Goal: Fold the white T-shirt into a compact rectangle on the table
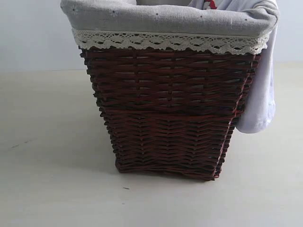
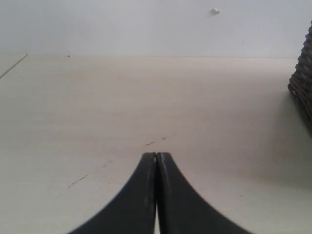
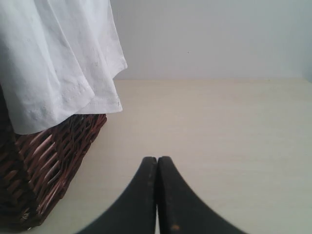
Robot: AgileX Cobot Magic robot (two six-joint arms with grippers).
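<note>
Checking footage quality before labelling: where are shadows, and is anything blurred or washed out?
Exterior view: even light, basket weave sharp, faint shadow on the table beside it. Left wrist view: left gripper edges soft, table shaded near the basket. Right wrist view: T-shirt bright, seams visible.

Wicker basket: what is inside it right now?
The white T-shirt shows at the top of the wicker basket, draping over one rim. The grey liner and the woven wall hide the rest.

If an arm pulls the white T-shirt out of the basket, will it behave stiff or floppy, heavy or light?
Probably floppy: the white T-shirt drapes in soft folds over the basket rim. Likely light, since its thin hem hangs freely. It may snag on the rough wicker when lifted.
</note>
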